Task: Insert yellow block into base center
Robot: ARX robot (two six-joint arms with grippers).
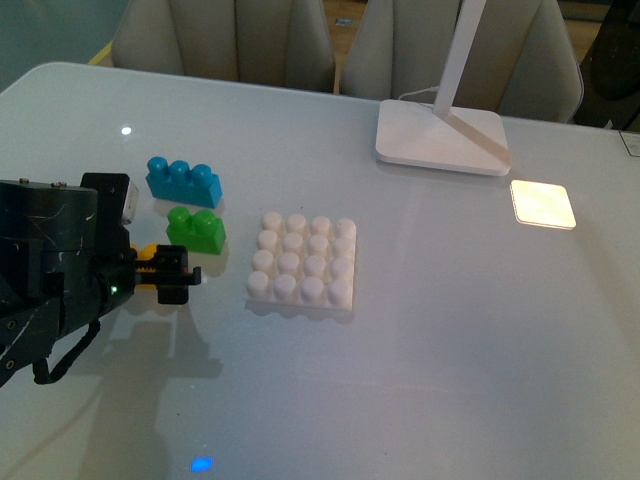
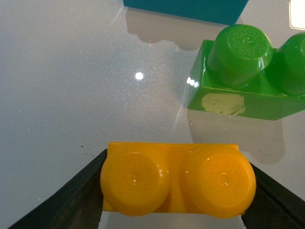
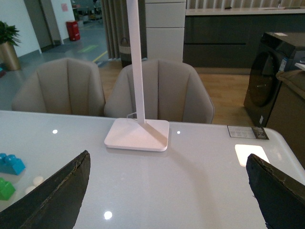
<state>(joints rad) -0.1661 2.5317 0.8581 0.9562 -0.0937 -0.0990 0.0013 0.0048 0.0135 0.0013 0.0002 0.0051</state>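
We are gripping the yellow block (image 2: 176,179) with our left fingers (image 2: 78,195), just beside the green brick (image 2: 238,83); our right fingers (image 3: 57,191) are hanging open. The base (image 1: 302,262) is standing bare, so we are judging the carrying and inserting not yet done.

Open office: padded chairs (image 3: 157,90), lamp (image 3: 138,133)

The yellow block (image 2: 176,183) sits gripped between the dark fingers (image 2: 71,205), near a green brick (image 2: 238,90).
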